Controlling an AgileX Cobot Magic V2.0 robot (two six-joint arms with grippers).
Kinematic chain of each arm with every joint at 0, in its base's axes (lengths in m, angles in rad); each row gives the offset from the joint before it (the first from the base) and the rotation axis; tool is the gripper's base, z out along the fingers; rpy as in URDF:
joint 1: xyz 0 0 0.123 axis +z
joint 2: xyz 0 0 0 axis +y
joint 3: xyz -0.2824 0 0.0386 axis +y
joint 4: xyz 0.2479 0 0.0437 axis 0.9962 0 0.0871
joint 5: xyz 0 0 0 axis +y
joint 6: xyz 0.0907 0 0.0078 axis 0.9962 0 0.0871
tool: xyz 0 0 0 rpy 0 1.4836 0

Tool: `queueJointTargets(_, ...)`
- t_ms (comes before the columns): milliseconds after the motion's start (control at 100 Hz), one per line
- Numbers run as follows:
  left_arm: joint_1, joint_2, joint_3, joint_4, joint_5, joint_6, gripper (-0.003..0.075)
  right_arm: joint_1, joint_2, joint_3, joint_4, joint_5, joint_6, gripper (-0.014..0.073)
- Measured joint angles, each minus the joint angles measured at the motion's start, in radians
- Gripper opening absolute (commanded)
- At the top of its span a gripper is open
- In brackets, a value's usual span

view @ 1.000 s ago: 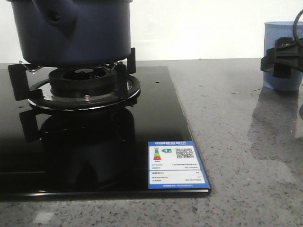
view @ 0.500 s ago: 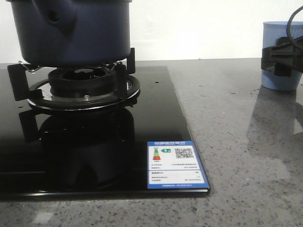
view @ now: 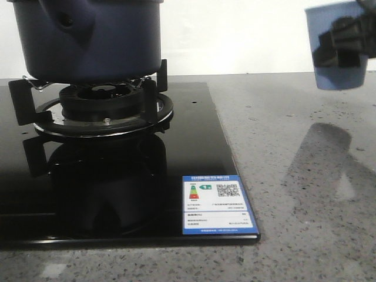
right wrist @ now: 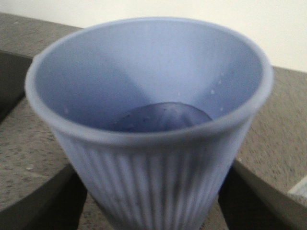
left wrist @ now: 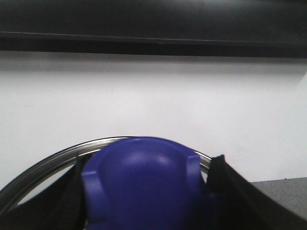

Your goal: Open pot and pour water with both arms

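Note:
The dark navy pot (view: 94, 41) stands on the gas burner (view: 103, 108) at the far left, with its stubby side handle (view: 73, 20) facing me; its top is cut off by the frame edge. In the left wrist view my left gripper (left wrist: 144, 191) is shut on the blue lid knob (left wrist: 141, 177), with the lid's metal rim (left wrist: 43, 167) behind it. My right gripper (view: 343, 38) is shut on the pale blue ribbed cup (view: 332, 59) and holds it upright above the counter at the far right. The cup's inside (right wrist: 148, 96) shows in the right wrist view, between the black fingers (right wrist: 38, 201).
The black glass hob (view: 194, 147) covers the left half of the grey speckled counter (view: 294, 194) and carries a blue energy label (view: 217, 202) at its front right corner. A white wall stands behind.
My right gripper has lifted the cup off the counter, up and a little to the left. The pot on the burner has not moved.

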Motion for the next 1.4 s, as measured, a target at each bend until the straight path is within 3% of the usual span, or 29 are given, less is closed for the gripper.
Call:
queueJointTargets(250,0.000,0.000,0.000,0.001,0.000,0.000,0.0369,0.129,-0.011,-0.240,-0.069,0.293,0.000,0.0382)
queueJointTargets(650,0.059,0.000,0.000,0.005,0.010,0.000,0.0369,0.312,0.052,-0.553,-0.243,0.607,-0.021,0.0382)
queueJointTargets(1000,0.059,0.000,0.000,0.005,0.028,0.000,0.0369,0.437,0.193,-0.731,-0.338,0.743,-0.148,0.0382)
queueJointTargets(1400,0.059,0.000,0.000,0.005,0.028,0.000,0.0369,0.540,0.287,-0.758,-0.712,0.749,-0.158,0.0382)
